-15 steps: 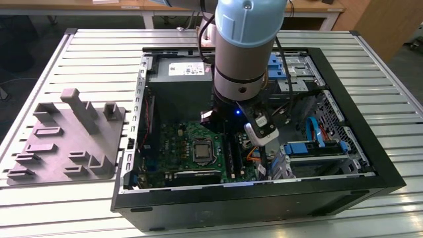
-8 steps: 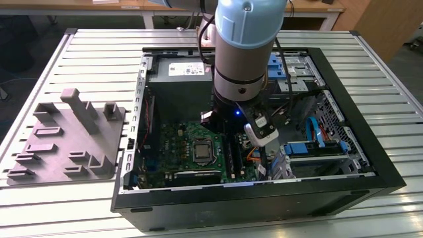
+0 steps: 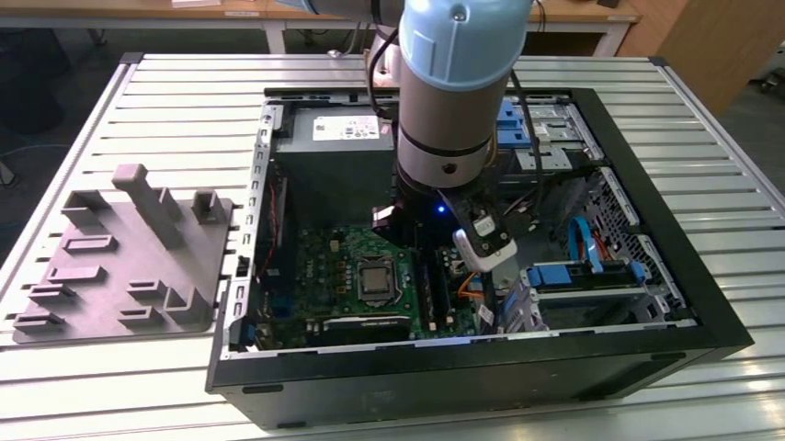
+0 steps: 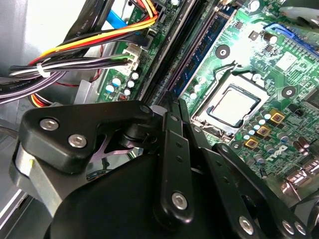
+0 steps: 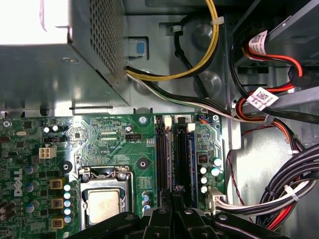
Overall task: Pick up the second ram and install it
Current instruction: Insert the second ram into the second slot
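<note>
The second ram [image 5: 180,159], a thin dark stick edge-up, stands among the motherboard's [image 5: 114,137] slots. The arm [image 3: 448,92] reaches steeply into the case; the pincer [image 5: 174,196] pinches its middle.

Gripper [image 4: 172,107] fingertips hidden among memory slots [image 5: 172,154]
</note>
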Controlling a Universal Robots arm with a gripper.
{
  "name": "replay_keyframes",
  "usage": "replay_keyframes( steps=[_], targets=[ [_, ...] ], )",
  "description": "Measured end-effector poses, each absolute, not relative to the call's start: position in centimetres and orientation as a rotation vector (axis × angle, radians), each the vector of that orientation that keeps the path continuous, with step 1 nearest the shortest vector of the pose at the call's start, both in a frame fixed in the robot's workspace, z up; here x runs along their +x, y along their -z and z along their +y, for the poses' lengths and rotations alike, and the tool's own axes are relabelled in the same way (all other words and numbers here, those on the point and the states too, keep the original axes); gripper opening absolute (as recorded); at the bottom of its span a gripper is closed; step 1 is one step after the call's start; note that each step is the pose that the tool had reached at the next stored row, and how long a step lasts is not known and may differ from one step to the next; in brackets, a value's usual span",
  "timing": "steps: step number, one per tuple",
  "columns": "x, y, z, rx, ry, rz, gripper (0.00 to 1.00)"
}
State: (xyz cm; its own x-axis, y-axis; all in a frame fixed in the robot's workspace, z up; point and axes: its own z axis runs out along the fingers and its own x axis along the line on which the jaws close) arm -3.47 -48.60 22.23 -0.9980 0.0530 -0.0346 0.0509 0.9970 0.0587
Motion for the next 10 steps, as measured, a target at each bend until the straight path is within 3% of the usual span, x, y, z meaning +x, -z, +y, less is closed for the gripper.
replay_keyframes(
  steps=[10],
  targets=[
    [-3.48, -22.24, -48.60, 0.081, -0.117, 3.103, 0.12]
  ],
)
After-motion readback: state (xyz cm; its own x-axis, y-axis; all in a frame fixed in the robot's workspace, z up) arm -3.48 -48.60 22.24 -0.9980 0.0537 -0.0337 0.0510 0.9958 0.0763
